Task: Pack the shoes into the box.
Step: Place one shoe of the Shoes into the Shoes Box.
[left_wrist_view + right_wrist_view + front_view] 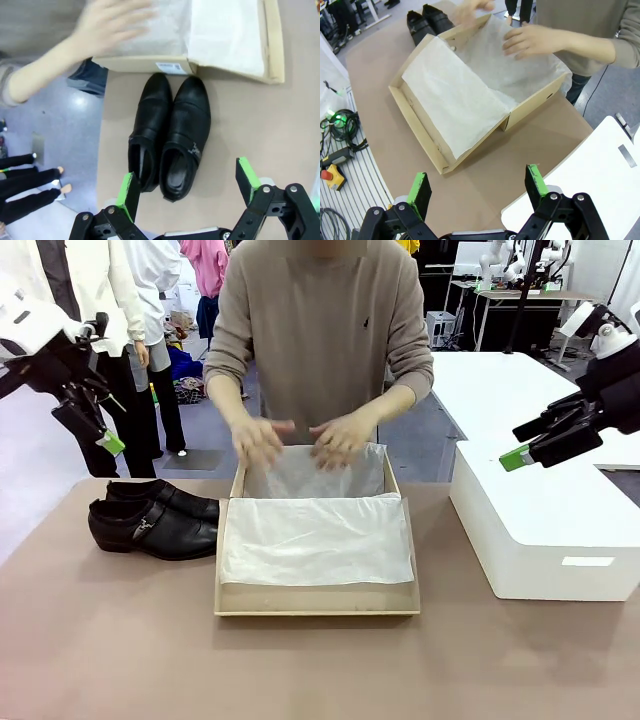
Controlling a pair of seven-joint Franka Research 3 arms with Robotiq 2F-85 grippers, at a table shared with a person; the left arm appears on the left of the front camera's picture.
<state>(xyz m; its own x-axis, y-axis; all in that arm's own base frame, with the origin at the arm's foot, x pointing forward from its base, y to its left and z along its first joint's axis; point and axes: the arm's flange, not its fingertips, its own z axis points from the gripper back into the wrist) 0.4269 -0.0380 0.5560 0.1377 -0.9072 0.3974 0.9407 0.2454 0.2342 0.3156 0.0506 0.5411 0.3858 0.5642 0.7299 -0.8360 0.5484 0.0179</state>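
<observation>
The shoes (pixel 155 517) are a shiny black pair with a silver buckle, lying side by side on the table left of the box (pixel 316 600); they lie below my left gripper (pixel 187 187) as the shoes (pixel 170 136). The brown cardboard box (pixel 427 140) lies open with its flap lid down toward me, lined with white tissue paper (pixel 316 538). A person's hands (pixel 300 440) press the tissue at the far end. My left gripper (pixel 95 425) hangs open high at the left, and my right gripper (pixel 530 445) hangs open high at the right, over the white block.
A large white rectangular block (pixel 545 530) stands on the table right of the box. The person in a beige sweater (pixel 320 330) stands at the far edge. Bare brown tabletop (pixel 300 670) lies in front of the box.
</observation>
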